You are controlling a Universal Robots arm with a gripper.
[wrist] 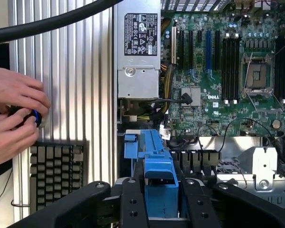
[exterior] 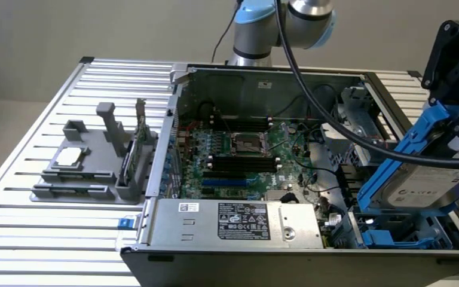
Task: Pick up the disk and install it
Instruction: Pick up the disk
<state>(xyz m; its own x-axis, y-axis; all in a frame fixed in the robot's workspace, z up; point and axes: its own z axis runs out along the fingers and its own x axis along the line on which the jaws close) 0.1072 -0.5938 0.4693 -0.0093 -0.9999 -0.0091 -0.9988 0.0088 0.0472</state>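
Plain beige wall, slatted aluminium table, pale floor, soft even light

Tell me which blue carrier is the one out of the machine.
The blue bracket around the disk, gripped in the jaws above the case at the exterior view's right. The other blue carrier sits down inside the case.

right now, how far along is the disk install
Done: the pick-up. The rectangular silver-grey metal disk in its bright blue plastic bracket is lifted, with the gripper shut on the bracket. In hand: the disk hangs tilted over the open grey metal computer case, above the corner bay with blue plastic fittings. Left: the install itself; the disk is not yet seated in that bay.
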